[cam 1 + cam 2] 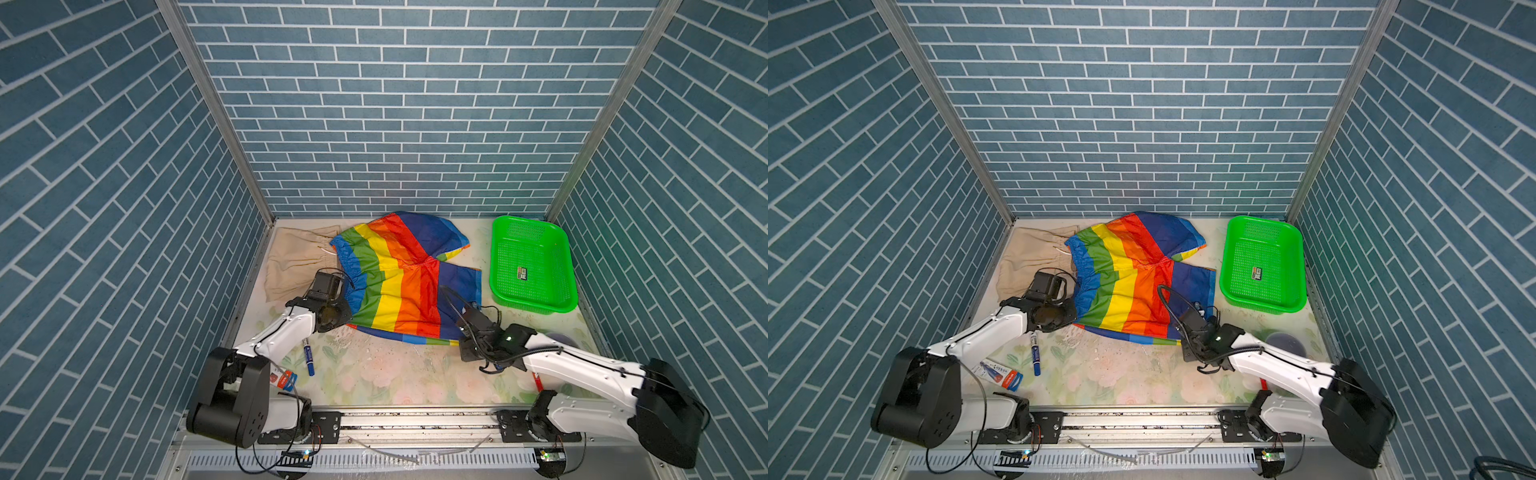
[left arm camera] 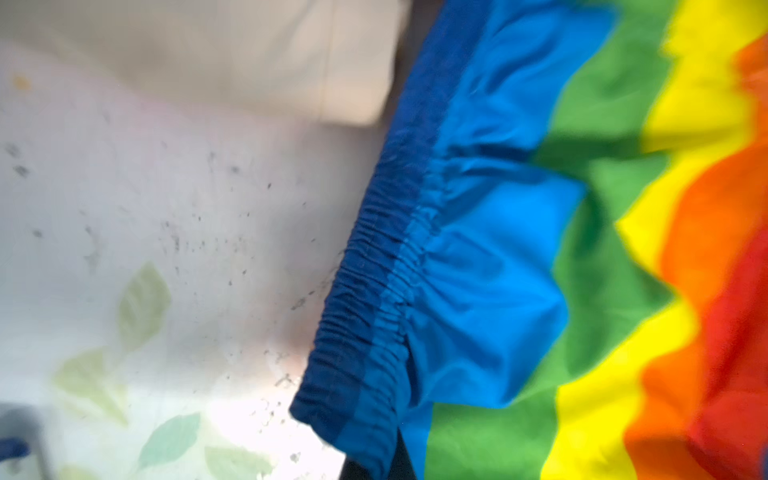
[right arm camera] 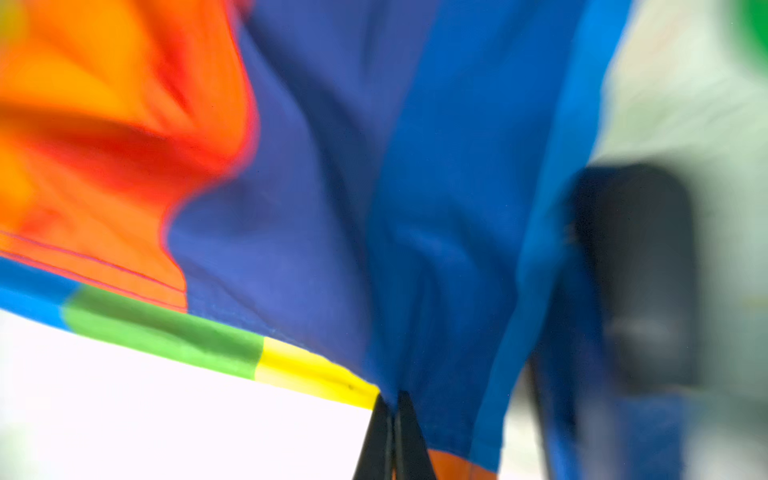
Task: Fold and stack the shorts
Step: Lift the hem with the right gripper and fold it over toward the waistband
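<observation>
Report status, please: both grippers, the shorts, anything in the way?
Left gripper shut on rainbow shorts' waistband; right gripper shut on their blue leg edge. Tan shorts partly under them. Blue marker lies clear of the cloth.

rainbow shorts ctr, tan shorts touching

The left arm stretches from its base at the near left, white forearm angled inward, wrist low over the table. The left end effector is closed on the elastic edge of the rainbow shorts. The right arm reaches inward and low; the right end effector has its black fingertips pressed together, pinching the blue hem corner
</observation>
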{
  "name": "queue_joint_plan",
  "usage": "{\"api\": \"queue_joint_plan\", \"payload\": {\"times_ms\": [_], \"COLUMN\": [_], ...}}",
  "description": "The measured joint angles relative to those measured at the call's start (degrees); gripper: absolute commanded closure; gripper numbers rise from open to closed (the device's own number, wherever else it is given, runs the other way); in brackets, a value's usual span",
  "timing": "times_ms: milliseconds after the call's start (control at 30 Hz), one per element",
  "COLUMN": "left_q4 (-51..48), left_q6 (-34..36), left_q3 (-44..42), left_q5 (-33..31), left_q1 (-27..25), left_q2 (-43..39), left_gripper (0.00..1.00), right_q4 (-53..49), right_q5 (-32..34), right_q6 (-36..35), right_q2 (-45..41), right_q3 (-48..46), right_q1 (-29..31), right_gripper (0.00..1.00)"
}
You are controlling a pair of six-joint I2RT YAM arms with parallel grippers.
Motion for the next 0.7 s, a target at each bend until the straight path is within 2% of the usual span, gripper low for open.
{"api": "queue_joint_plan", "payload": {"times_ms": [133, 267, 500, 700], "left_q4": [-3.39, -7.1, -14.56, -18.8], "left_q6": [0.37, 0.26, -0.04, 0.33], "left_q3": [3.52, 7.28, 13.92, 21.42], "left_q5": [0.76, 2.49, 3.3, 3.74], "left_q1": [-0.13, -0.9, -3.58, -4.39], "left_q2": [-6.47, -11.61, -15.61, -16.57], "left_gripper": [1.0, 1.0, 1.0, 1.0], "right_q4": [-4.37, -8.55, -14.32, -13.07], "right_q5": [4.24, 8.0, 11.87, 15.47], "right_q6": [-1.22, -3.17, -5.66, -10.43], "right_q2": [-7.58, -10.08, -11.08, -13.05], "right_q3": [6.08, 11.37, 17.18, 19.28], "right_q1": [-1.01, -1.01, -0.98, -0.83], "right_gripper": [1.0, 1.0, 1.0, 1.0]}}
